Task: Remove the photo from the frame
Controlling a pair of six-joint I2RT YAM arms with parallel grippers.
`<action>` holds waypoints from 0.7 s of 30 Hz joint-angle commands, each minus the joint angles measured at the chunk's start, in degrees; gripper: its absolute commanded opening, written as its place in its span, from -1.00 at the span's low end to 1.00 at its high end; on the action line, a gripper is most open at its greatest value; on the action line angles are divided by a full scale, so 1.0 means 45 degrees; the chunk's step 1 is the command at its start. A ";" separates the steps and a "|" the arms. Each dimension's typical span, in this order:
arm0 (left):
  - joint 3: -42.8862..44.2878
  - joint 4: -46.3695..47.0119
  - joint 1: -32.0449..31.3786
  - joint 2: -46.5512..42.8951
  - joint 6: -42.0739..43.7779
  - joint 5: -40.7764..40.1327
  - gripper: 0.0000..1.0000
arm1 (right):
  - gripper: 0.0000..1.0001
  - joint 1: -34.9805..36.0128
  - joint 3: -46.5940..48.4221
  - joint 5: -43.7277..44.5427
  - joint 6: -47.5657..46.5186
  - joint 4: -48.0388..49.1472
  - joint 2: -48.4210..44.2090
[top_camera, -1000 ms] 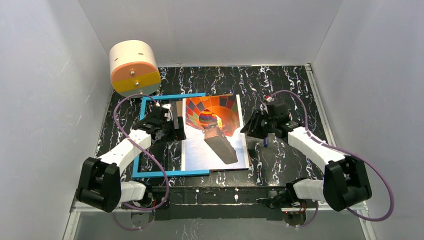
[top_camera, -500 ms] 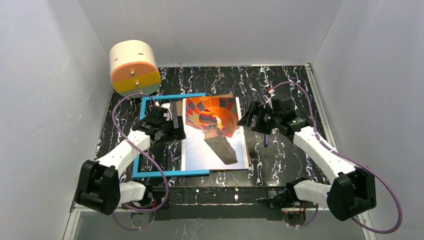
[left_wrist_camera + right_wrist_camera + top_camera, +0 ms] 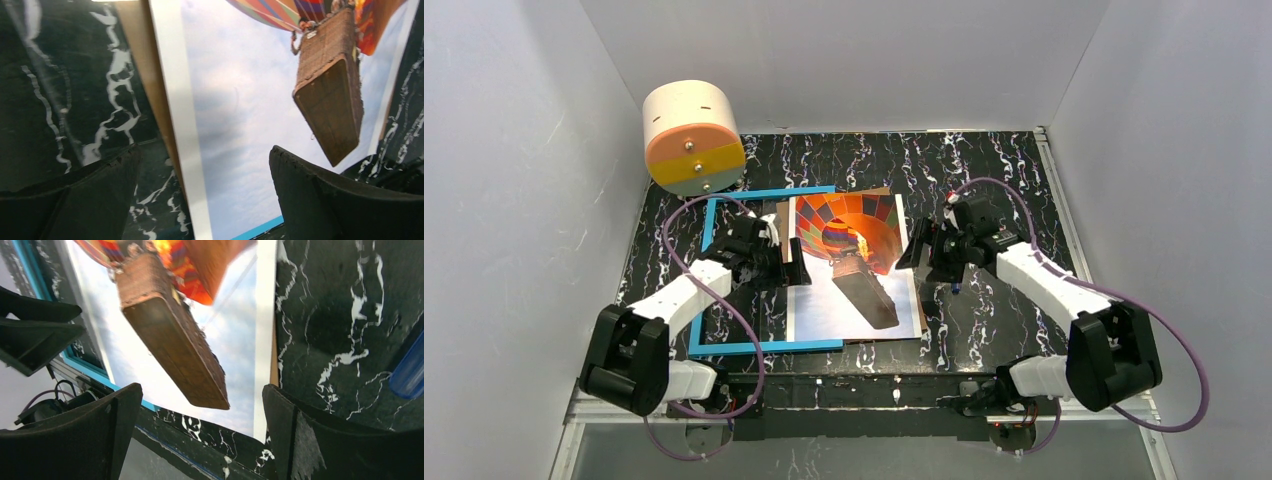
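Note:
The photo [image 3: 854,265], a hot-air balloon print, lies face up on a brown backing board [image 3: 780,218]. It overlaps the right part of the blue frame [image 3: 708,270], which lies flat on the table. My left gripper [image 3: 790,268] is open and straddles the photo's left edge. In the left wrist view the photo [image 3: 250,100] and the board's edge [image 3: 145,65] lie between the fingers [image 3: 75,200], with a sliver of the frame [image 3: 255,231] below. My right gripper [image 3: 921,250] is open at the photo's right edge. In the right wrist view the photo [image 3: 225,340] lies between its fingers [image 3: 340,440].
A cream cylinder [image 3: 692,135] with an orange and yellow face stands at the back left. A small blue object [image 3: 955,285] lies right of the photo; it also shows in the right wrist view [image 3: 410,370]. Grey walls enclose the black marble table [image 3: 984,170].
My right gripper has opened further at the photo's right edge. My left gripper has moved right over the photo's left edge. The photo has hardly moved.

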 commanded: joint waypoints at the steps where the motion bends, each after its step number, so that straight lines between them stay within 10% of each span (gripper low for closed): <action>1: -0.0255 0.0758 -0.0334 0.0444 -0.0468 0.1442 0.92 | 0.97 0.0040 -0.0853 -0.0521 0.0627 0.0539 0.0342; 11: -0.0749 0.0826 -0.0417 -0.0045 -0.0958 0.1151 0.87 | 0.97 0.0058 -0.1052 -0.1101 0.0901 0.0999 0.0631; 21: 0.1604 -0.2018 -0.0417 -0.2426 -0.0796 -0.2758 0.97 | 0.97 0.0058 0.1879 0.0976 -0.1039 -0.0538 -0.0671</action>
